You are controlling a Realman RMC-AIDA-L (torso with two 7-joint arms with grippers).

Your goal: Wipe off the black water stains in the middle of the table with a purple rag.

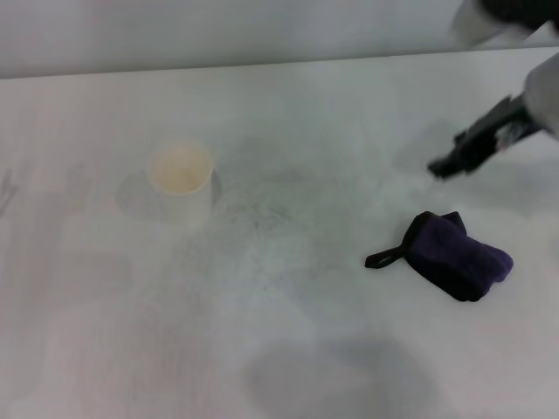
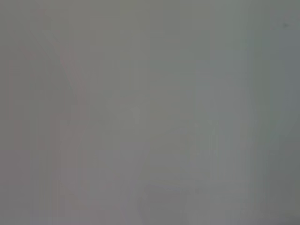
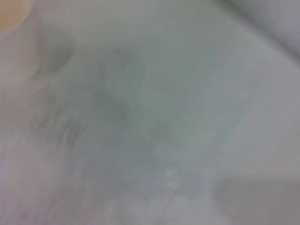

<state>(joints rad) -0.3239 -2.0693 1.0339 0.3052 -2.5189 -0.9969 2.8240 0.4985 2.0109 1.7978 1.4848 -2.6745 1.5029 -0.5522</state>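
Purple rag [image 1: 457, 262] lies crumpled on the white table [image 1: 105, 349] near my right side, its black loop strap [image 1: 385, 257] sticking out toward the middle. My right tool [image 1: 447, 166] hangs above the table just beyond the rag, not touching it; I cannot tell if it is open or closed. A white cup [image 1: 182, 181] stands farther left. Faint grey smears [image 1: 271, 218] mark the middle, beside the cup.
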